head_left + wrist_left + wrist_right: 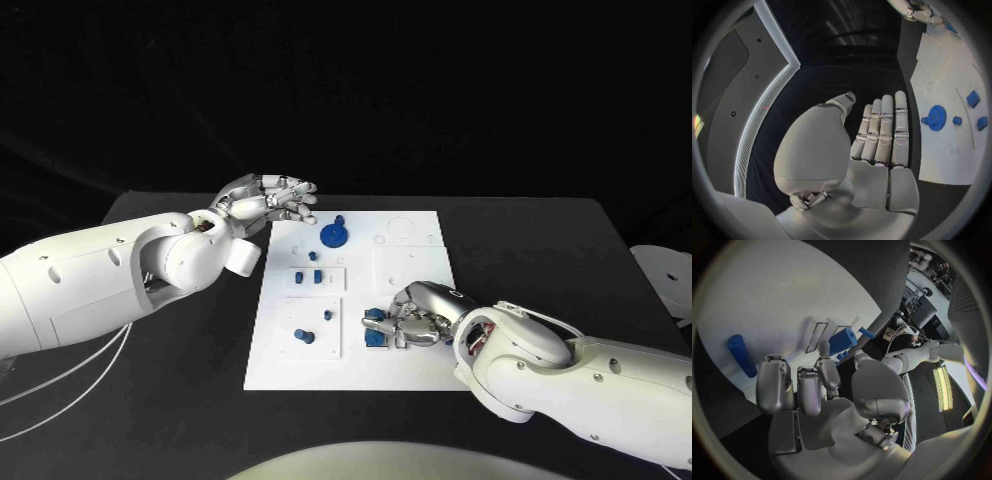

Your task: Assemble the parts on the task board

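Note:
The white task board lies mid-table. A blue gear stands near its far end, with small blue pieces in front of it and more in a square recess. My left hand hovers at the board's far left corner, fingers straight and together, holding nothing; the gear lies beside them. My right hand hovers over the board's near middle, fingers curled. Its thumb and a finger pinch a blue block. A blue cylinder lies loose beside the other fingers.
Black table surrounds the board, with room on both sides. A white object sits at the table's right edge. White cables hang off the left side below my left arm.

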`<state>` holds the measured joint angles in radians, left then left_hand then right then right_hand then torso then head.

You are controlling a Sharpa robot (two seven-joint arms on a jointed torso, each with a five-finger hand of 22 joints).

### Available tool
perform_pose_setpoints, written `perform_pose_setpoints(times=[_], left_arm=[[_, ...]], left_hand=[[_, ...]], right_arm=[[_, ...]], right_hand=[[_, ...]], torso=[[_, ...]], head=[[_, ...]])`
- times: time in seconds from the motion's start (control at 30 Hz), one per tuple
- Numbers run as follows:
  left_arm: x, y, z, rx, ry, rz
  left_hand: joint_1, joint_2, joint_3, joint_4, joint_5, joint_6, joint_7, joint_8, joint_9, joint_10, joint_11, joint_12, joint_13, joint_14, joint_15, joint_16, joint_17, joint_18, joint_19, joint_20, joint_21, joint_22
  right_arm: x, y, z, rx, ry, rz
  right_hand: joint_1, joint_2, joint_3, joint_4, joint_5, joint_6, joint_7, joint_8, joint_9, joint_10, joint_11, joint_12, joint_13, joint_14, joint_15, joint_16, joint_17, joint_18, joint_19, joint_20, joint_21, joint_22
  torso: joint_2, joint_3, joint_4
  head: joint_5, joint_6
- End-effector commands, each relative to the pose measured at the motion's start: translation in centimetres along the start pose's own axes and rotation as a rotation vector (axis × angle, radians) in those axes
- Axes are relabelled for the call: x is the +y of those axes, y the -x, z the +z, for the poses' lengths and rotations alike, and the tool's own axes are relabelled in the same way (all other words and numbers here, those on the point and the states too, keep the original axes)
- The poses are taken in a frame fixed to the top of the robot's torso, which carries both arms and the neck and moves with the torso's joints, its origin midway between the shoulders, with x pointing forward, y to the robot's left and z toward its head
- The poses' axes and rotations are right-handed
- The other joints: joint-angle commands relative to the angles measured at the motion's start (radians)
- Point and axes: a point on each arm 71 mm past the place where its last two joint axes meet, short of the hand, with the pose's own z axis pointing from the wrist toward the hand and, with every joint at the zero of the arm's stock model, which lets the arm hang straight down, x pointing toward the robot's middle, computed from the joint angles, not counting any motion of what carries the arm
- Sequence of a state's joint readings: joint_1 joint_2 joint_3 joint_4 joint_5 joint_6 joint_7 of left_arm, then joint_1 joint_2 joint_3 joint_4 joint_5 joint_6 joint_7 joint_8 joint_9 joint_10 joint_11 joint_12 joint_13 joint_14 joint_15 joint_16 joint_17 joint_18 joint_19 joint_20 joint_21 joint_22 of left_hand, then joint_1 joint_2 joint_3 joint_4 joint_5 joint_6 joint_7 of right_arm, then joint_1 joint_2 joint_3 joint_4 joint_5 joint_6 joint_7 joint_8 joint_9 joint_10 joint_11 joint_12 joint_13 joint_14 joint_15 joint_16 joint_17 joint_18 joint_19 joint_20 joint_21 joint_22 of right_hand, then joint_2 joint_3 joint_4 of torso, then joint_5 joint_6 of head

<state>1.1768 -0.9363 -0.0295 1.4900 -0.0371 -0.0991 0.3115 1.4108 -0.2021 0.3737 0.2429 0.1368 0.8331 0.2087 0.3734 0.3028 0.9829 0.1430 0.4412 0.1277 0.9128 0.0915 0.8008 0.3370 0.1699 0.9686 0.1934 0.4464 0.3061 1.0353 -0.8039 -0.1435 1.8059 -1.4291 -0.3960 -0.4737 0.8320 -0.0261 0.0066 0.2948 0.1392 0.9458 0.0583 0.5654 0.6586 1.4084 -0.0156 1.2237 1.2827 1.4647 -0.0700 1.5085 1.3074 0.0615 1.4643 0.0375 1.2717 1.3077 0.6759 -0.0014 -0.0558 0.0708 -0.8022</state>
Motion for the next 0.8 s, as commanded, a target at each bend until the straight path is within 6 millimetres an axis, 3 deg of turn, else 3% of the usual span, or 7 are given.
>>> perform_pose_setpoints(times=[0.03,0.1,0.13,0.17,0.27,0.8], left_arm=[[-0.1,-0.2,0.0,0.02,-0.006,-0.01],[-0.1,-0.2,0.0,0.02,-0.006,-0.01],[-0.1,-0.2,0.0,0.02,-0.006,-0.01],[-0.1,-0.2,0.0,0.019,-0.006,-0.01],[-0.1,-0.1,-0.1,0.017,-0.006,-0.009],[-0.1,0.0,-0.1,0.013,-0.002,-0.008]], left_hand=[[-0.002,0.006,-0.006,-0.001,0.002,-0.006,0.0,0.004,0.001,-0.009,0.002,0.006,0.001,-0.004,-0.001,0.003,-0.001,0.011,0.006,-0.001,-0.002,-0.001],[-0.002,0.006,-0.006,-0.001,0.002,-0.006,0.0,0.004,0.001,-0.009,0.002,0.006,0.001,-0.004,-0.001,0.003,-0.001,0.011,0.006,-0.001,-0.002,-0.001],[-0.002,0.006,-0.006,-0.001,0.002,-0.006,0.0,0.004,0.001,-0.009,0.002,0.006,0.001,-0.004,-0.001,0.003,-0.001,0.011,0.006,-0.001,-0.002,-0.001],[-0.002,0.005,-0.006,0.0,0.002,-0.006,0.0,0.004,0.001,-0.009,0.002,0.006,0.001,-0.004,0.0,0.004,-0.001,0.011,0.006,-0.001,-0.002,-0.002],[-0.002,0.005,-0.006,0.0,0.002,-0.006,0.0,0.004,0.001,-0.009,0.002,0.006,0.001,-0.004,0.0,0.004,-0.001,0.011,0.006,-0.001,-0.002,-0.002],[-0.002,0.006,-0.007,0.0,0.003,-0.007,0.0,0.004,0.002,-0.01,0.002,0.007,0.001,-0.005,0.0,0.004,-0.001,0.011,0.006,-0.001,-0.003,-0.002]], right_arm=[[0.1,0.2,-0.2,-0.023,0.016,-0.016],[0.0,0.2,-0.4,-0.025,0.026,-0.015],[0.0,0.3,-0.5,-0.026,0.032,-0.013],[0.1,0.3,-0.6,-0.027,0.038,-0.012],[0.3,0.3,-1.1,-0.024,0.068,-0.005],[0.5,0.3,-1.7,-0.004,0.107,0.005]], right_hand=[[0.02,0.017,-0.011,-0.002,0.024,-0.007,-0.001,0.007,0.001,-0.001,0.001,-0.002,0.004,0.073,-0.006,0.0,0.089,-0.007,0.02,-0.003,0.002,0.186],[0.063,0.025,-0.015,-0.001,0.057,-0.007,-0.002,0.009,0.0,0.002,0.0,0.001,0.008,0.074,-0.007,0.001,0.091,-0.007,0.021,-0.004,0.003,0.187],[0.114,0.026,-0.01,-0.013,0.101,-0.006,-0.004,0.011,0.0,0.006,-0.001,0.007,0.015,0.074,-0.008,0.002,0.093,-0.007,0.021,-0.004,0.003,0.188],[0.151,0.024,-0.008,-0.008,0.115,-0.004,-0.005,0.014,0.0,0.012,-0.003,0.016,0.023,0.075,-0.009,0.003,0.097,-0.007,0.021,-0.005,0.0,0.188],[0.214,0.012,-0.012,-0.008,0.114,-0.001,-0.008,0.017,-0.001,0.021,-0.005,0.031,0.037,0.077,-0.011,0.008,0.111,-0.009,0.025,-0.007,0.012,0.192],[0.221,0.007,-0.022,-0.005,0.101,0.002,-0.009,0.019,-0.001,0.025,-0.006,0.036,0.043,0.079,-0.012,0.011,0.12,-0.01,0.027,-0.008,0.016,0.194]], torso=[[-0.001,0.0001,0.0001],[0.0,0.0002,-0.0001],[0.0,0.0002,-0.0001],[0.001,0.0003,-0.0005],[0.0,0.0009,-0.0017],[0.0,0.0002,-0.0005]], head=[[0.001,-0.001],[0.001,-0.001],[0.001,-0.001],[0.002,-0.001],[0.002,-0.001],[0.002,0.0]])
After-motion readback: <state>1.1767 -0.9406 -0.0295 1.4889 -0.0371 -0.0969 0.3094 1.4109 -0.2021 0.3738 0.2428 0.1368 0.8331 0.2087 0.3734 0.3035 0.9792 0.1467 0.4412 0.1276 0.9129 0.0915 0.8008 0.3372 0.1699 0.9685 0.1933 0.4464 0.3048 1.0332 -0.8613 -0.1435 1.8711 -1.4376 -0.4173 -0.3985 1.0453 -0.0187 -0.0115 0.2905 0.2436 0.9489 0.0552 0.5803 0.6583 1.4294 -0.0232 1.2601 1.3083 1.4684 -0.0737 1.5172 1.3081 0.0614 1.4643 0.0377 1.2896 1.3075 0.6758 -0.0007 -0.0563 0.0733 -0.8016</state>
